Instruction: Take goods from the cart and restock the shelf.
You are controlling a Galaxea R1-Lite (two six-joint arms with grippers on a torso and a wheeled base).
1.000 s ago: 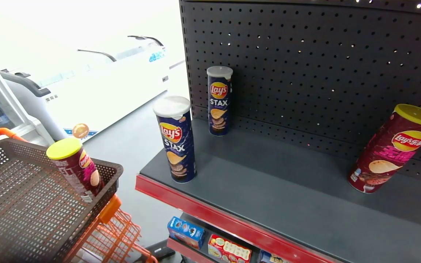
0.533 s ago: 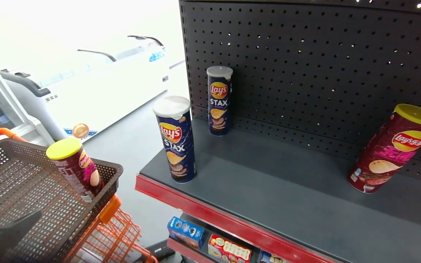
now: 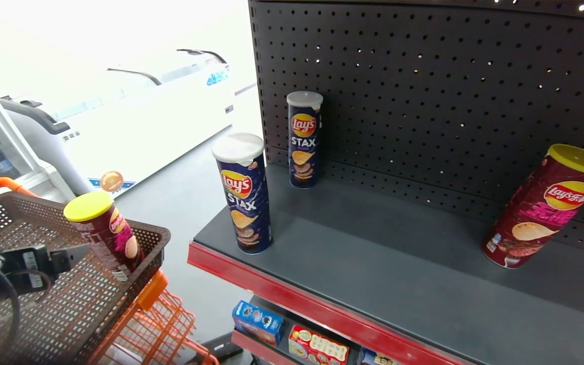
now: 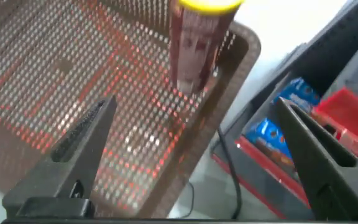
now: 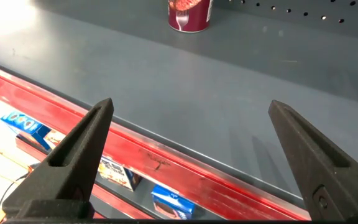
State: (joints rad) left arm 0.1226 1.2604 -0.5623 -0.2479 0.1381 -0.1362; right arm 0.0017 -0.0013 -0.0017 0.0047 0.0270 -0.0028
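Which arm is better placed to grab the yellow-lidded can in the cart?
Left. The left gripper, open, faces the can in the basket; the right gripper is held in front of the shelf.

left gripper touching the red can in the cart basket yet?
Apart. The left wrist view shows the left gripper open, with a gap visible between each fingertip and the red can standing ahead of them.
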